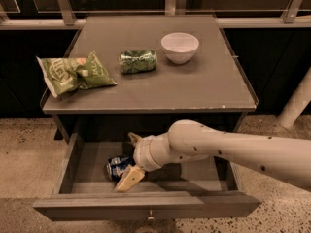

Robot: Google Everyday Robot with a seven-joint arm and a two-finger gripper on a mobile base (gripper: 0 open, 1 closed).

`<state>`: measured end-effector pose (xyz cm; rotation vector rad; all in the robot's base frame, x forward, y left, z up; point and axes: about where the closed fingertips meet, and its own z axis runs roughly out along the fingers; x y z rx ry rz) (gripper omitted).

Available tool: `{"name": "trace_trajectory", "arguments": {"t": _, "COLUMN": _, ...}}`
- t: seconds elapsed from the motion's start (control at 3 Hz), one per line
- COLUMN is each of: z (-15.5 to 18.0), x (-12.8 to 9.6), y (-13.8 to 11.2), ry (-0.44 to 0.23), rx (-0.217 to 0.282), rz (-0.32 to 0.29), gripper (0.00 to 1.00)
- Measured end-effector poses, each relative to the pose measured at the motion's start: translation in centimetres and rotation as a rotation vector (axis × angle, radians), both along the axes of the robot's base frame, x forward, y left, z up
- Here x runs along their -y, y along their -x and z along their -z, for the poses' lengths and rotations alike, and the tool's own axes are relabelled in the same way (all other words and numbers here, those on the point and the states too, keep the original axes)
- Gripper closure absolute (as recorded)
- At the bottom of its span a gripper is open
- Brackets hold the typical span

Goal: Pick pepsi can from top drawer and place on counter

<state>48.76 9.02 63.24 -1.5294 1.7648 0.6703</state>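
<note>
The pepsi can lies on its side in the open top drawer, left of middle. My gripper is down inside the drawer at the can's right end. It is open, with one pale finger in front of the can and the other finger behind it. The can's right end is partly hidden by the wrist. The counter is above the drawer, and my arm reaches in from the right below its front edge.
On the counter lie a green chip bag at the left, a green patterned can on its side, and a white bowl at the back. A railing runs behind the counter. A pale post stands at the right.
</note>
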Motion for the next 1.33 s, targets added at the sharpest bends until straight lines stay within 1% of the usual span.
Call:
{"name": "trace_trajectory", "arguments": {"t": 0.33, "z": 0.0, "x": 0.0, "y": 0.0, "ry": 0.000, "rx": 0.000, "rz": -0.001, "gripper": 0.00}}
{"name": "trace_trajectory", "arguments": {"t": 1.0, "z": 1.5, "x": 0.4, "y": 0.2, "ry": 0.103, "rx": 0.004, "rz": -0.019, "gripper": 0.00}}
{"name": "trace_trajectory", "arguments": {"t": 1.33, "z": 1.6, "x": 0.4, "y": 0.2, "ry": 0.105, "rx": 0.003, "rz": -0.020, "gripper": 0.19}}
